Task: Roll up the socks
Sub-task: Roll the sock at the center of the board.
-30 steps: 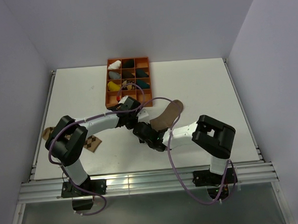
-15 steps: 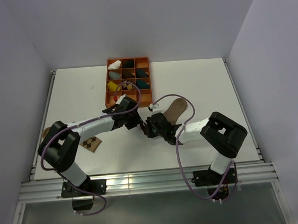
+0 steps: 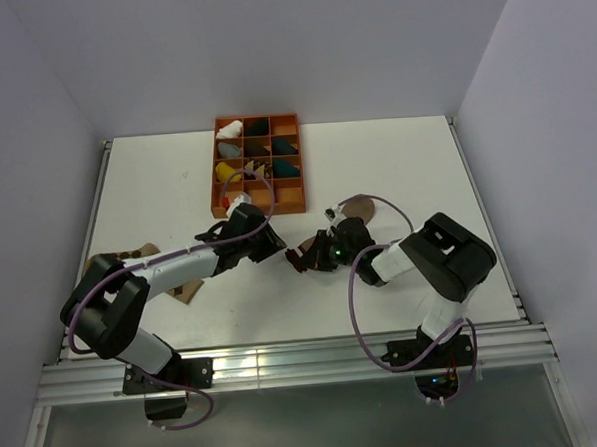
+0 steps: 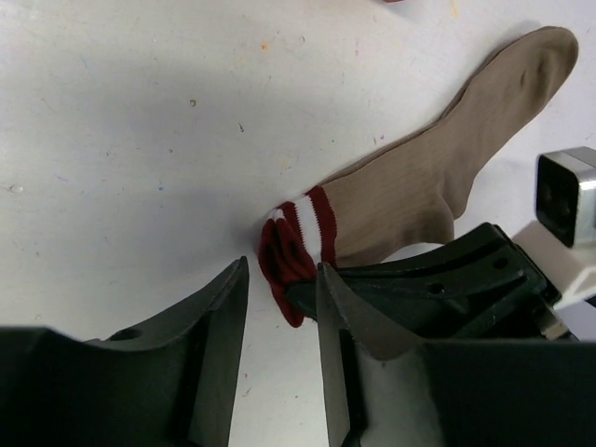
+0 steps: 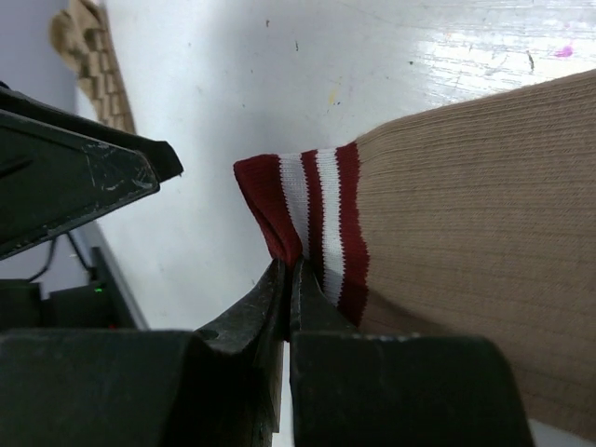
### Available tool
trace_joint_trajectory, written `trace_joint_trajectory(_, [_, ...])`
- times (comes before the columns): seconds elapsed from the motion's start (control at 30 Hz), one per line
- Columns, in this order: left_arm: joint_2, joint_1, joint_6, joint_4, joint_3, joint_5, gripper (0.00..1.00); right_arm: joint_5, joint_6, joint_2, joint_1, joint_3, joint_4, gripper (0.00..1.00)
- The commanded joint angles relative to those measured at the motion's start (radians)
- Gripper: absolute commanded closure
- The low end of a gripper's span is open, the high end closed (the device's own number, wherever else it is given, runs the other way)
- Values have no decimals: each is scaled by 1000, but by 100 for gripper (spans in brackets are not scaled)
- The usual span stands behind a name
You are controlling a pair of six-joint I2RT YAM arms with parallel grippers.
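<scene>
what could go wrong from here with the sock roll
1. The right gripper pinches only the edge of the tan sock's striped cuff, so the cuff may slip out.
2. The open left gripper sits right beside the right gripper, and closing on the cuff could make them clash.

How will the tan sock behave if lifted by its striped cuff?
Probably floppy: the tan sock lies flat, so lifted by the striped cuff it should hang limp. Likely light, given the thin ribbed knit. The right gripper pinches only a fold, so it might slip.
</scene>
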Motion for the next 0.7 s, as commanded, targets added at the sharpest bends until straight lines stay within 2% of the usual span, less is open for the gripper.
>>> trace_joint_trajectory(0.0, [-3,-1,-1,125,-25,20,61,-142,105,53,-36,-19,150,100])
trace_joint_trajectory(0.23, [19,-4,-27,219,-80,19,60,-171,148,106,-66,-34,225,100])
trace_joint_trajectory(0.67, [19,-4,-80,245,-183,-47,74,-176,141,120,-74,-28,212,100])
